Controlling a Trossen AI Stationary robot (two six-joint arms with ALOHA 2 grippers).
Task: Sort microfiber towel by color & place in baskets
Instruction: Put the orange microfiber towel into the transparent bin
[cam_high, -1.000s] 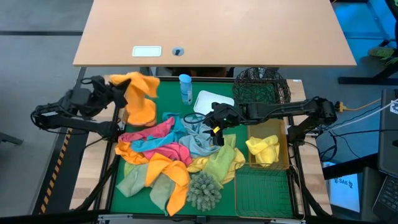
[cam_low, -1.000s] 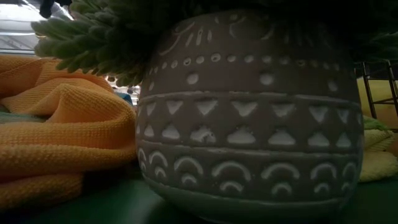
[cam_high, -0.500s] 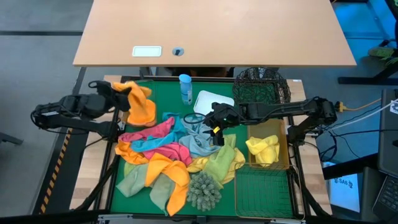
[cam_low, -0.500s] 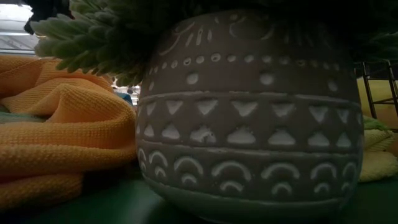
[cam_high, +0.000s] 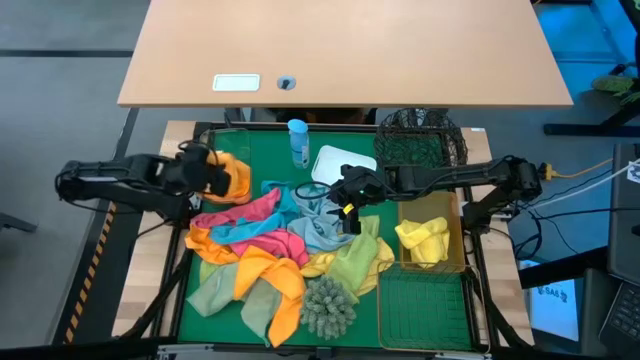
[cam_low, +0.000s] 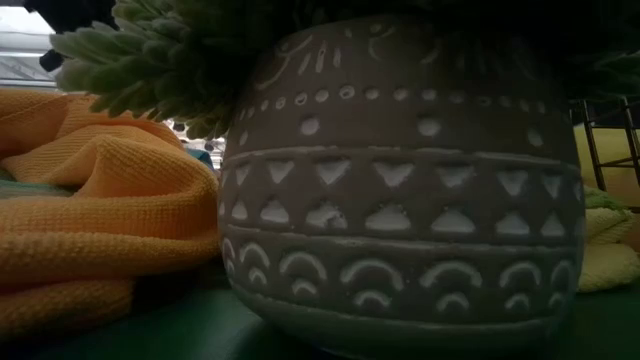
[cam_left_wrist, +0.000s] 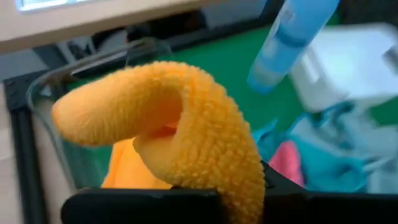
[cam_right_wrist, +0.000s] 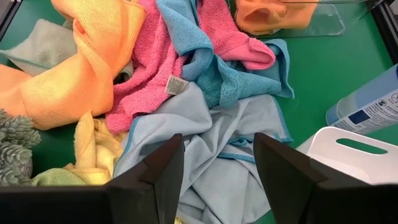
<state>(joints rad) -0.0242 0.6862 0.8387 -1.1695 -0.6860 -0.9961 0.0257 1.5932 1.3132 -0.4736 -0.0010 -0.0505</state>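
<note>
My left gripper (cam_high: 215, 177) is clamped on an orange towel (cam_left_wrist: 186, 137) over the clear tub (cam_right_wrist: 311, 25). Next it should let go. My right gripper (cam_right_wrist: 217, 168) hovers, fingers apart, above the grey towel (cam_right_wrist: 205, 155)

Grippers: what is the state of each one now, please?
Left gripper: shut on the orange towel.
Right gripper: open, empty, above the grey towel.

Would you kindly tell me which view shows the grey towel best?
The right wrist view: the grey towel fills its centre. The high view shows it small, partly under the right arm; the other views miss it.
</note>
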